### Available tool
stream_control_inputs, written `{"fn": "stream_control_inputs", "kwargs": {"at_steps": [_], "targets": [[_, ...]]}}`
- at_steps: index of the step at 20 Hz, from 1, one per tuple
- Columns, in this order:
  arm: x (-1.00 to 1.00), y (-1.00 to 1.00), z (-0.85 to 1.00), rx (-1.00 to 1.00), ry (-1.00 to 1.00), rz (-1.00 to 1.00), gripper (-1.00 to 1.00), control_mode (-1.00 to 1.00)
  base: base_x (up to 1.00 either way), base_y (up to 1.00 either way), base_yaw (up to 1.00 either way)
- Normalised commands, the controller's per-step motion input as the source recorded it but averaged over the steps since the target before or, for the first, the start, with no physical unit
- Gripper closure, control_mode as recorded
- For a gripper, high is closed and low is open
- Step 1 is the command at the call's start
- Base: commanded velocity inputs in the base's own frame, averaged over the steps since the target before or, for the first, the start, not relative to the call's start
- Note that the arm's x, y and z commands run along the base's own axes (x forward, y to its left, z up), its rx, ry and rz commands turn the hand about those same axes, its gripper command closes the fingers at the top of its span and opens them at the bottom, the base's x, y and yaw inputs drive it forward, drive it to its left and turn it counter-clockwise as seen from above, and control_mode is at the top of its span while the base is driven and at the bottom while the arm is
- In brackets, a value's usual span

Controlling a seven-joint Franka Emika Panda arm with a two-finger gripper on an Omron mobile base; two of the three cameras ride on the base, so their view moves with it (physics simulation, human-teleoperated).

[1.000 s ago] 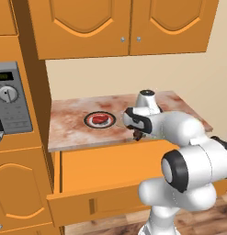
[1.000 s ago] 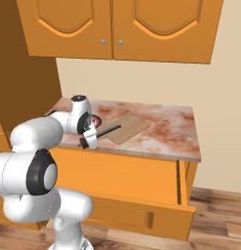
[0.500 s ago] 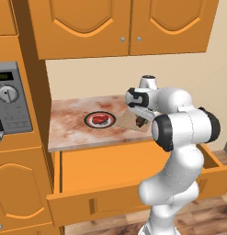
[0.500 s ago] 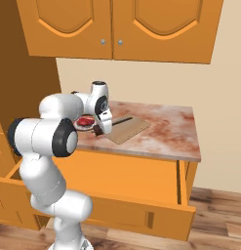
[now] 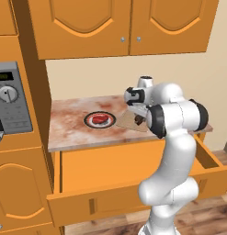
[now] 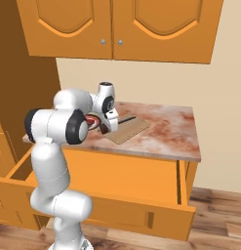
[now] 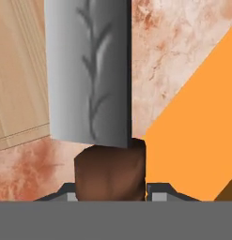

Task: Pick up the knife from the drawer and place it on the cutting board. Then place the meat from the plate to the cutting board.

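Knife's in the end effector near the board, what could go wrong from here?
1. The end effector holds the knife by its handle end only; the long blade could swing or slip.
2. In the hand view the blade overhangs the cutting board edge, so releasing now may drop it partly onto the counter.
3. The drawer stands open below.

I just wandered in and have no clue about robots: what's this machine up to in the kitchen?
The white arm is holding a knife by its brown handle in its fingers, over the counter beside the cutting board. The drawer below hangs open. A red piece of meat sits on the plate, not yet moved to the board.
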Motion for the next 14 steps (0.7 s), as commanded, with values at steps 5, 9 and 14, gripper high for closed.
{"fn": "stream_control_inputs", "kwargs": {"at_steps": [5,9,14], "targets": [[0.5,-0.11,-0.24,0.0,0.0,0.03,1.0,-1.0,0.0,0.0,0.0],[0.52,-0.09,-0.25,0.0,0.0,0.02,1.0,-1.0,0.0,0.0,0.0],[0.52,-0.12,-0.23,0.0,0.0,0.02,1.0,-1.0,0.0,0.0,0.0]]}}
